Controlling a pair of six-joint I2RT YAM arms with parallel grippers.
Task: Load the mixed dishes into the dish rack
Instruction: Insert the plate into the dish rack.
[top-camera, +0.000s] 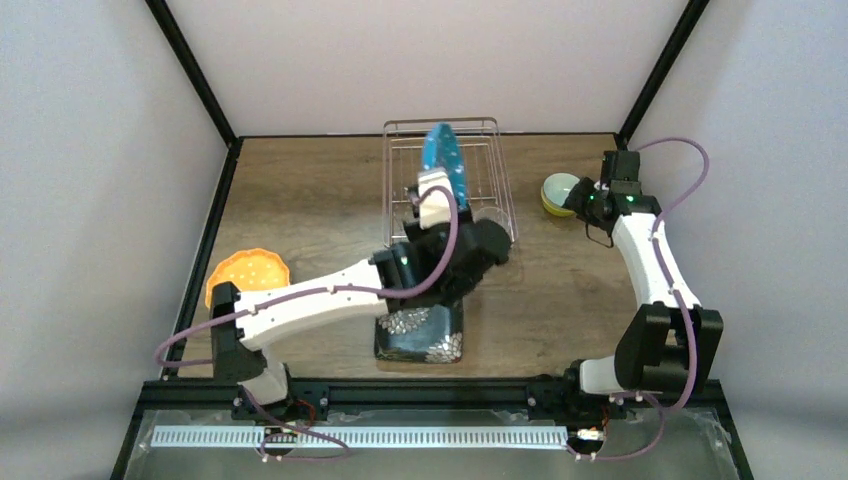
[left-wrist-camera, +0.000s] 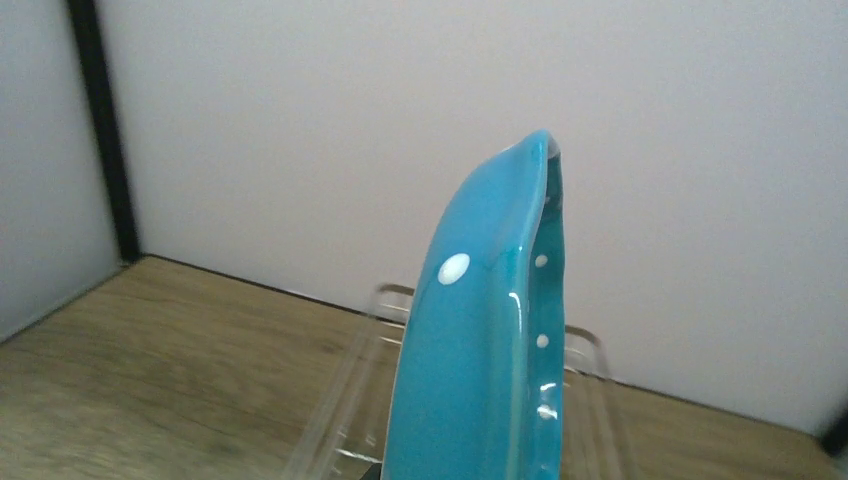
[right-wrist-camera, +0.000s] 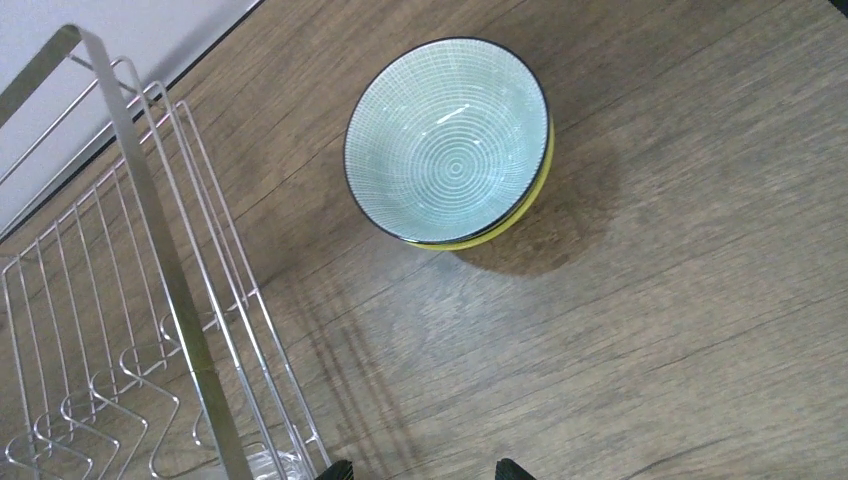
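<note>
My left gripper (top-camera: 432, 192) is shut on the blue white-dotted plate (top-camera: 444, 160) and holds it on edge, upright, above the silver wire dish rack (top-camera: 500, 128). In the left wrist view the plate (left-wrist-camera: 480, 350) fills the middle, with the rack's far wires (left-wrist-camera: 392, 297) behind it. My right gripper (right-wrist-camera: 424, 472) is open and empty, above the table right of the rack (right-wrist-camera: 130, 290). The yellow-green bowl with a mint inside (right-wrist-camera: 447, 142) sits upright ahead of it, apart from its fingertips. In the top view the right gripper (top-camera: 586, 207) is just beside the bowl (top-camera: 558, 192).
An orange dotted plate (top-camera: 247, 272) lies flat at the table's left edge. A black square floral plate (top-camera: 420, 334) lies near the front, partly under my left arm. Walls close the table on three sides.
</note>
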